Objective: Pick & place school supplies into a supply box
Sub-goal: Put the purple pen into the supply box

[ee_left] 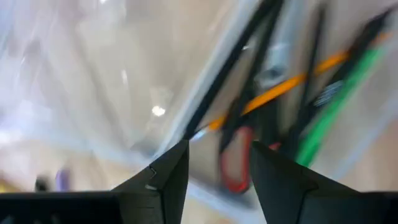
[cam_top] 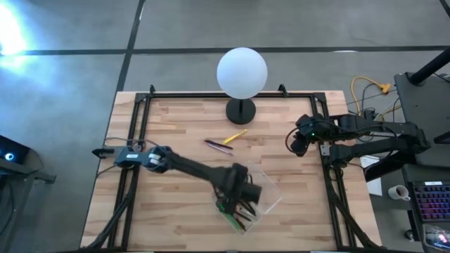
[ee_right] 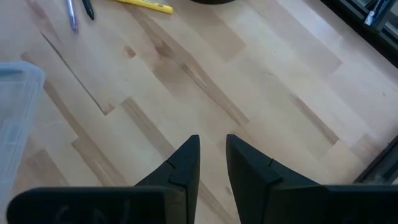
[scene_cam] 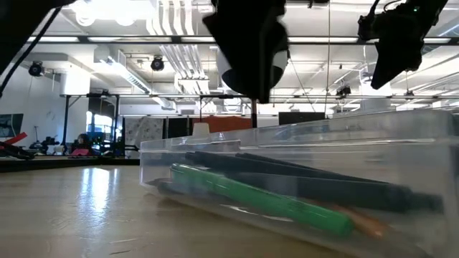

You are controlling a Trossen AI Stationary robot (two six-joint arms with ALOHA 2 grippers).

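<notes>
The clear supply box (cam_top: 271,191) sits near the table's near edge. In the low view, the box (scene_cam: 401,143) holds a green marker (scene_cam: 258,201) and dark pens (scene_cam: 315,179). My left gripper (cam_top: 241,200) hangs open over the box. In its wrist view, the left gripper (ee_left: 217,149) looks down on red scissors (ee_left: 233,163), an orange pencil (ee_left: 280,87) and the green marker (ee_left: 339,102). A yellow pencil (cam_top: 235,136) and a purple pen (cam_top: 218,145) lie flat on the table. My right gripper (cam_top: 298,146) waits near the right edge, and its wrist view shows the right gripper (ee_right: 212,142) narrowly open above bare wood.
A white globe lamp (cam_top: 242,72) on a black base (cam_top: 240,110) stands at the far edge, just beyond the loose pencil and pen. Black frame rails (cam_top: 133,140) run along the left and right sides of the table. Bare wood lies between the box and the right gripper.
</notes>
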